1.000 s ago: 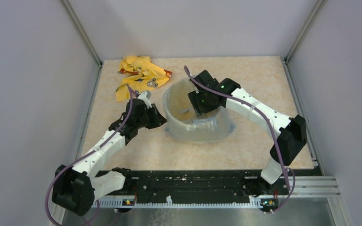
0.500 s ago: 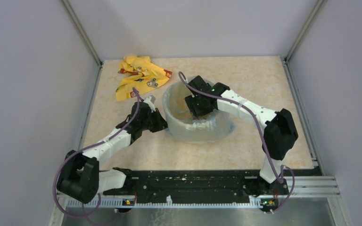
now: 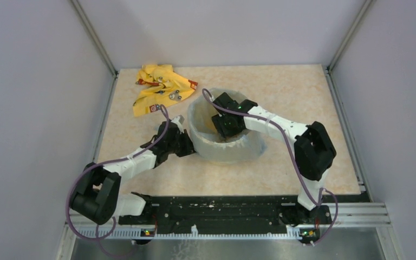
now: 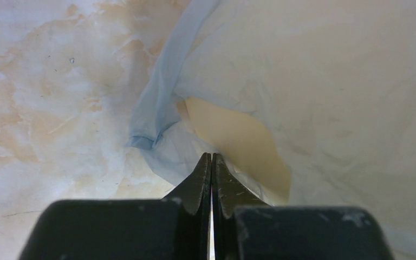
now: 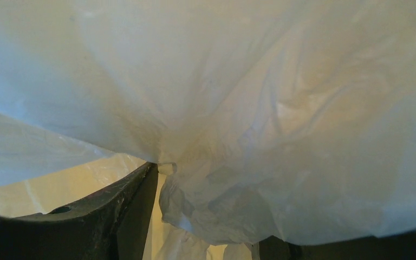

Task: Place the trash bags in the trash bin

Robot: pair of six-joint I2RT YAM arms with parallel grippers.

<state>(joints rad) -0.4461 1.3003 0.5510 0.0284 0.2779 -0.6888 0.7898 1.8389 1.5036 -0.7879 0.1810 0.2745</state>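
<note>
The pale yellow trash bin (image 3: 197, 120) stands mid-table with the pale blue-grey trash bag (image 3: 237, 150) lining it and draped over its rim and outer wall. My left gripper (image 3: 187, 145) is low against the bin's left outer wall. In the left wrist view its jaws (image 4: 212, 157) are pressed shut on the bag's loose lower edge (image 4: 157, 122), beside a bare patch of the bin wall (image 4: 233, 135). My right gripper (image 3: 225, 130) reaches down inside the bin. Its fingers (image 5: 132, 203) stand wide apart, with crumpled bag film (image 5: 233, 162) hanging between them.
A crumpled yellow cloth (image 3: 160, 89) with red and grey marks lies at the back left, behind my left arm. Grey walls close the table (image 3: 303, 86) on three sides. The black rail with both arm bases runs along the near edge.
My left gripper has dropped lower and moved nearer along the bin's left wall. My right gripper has gone deeper into the bin, and its elbow has swung left.
</note>
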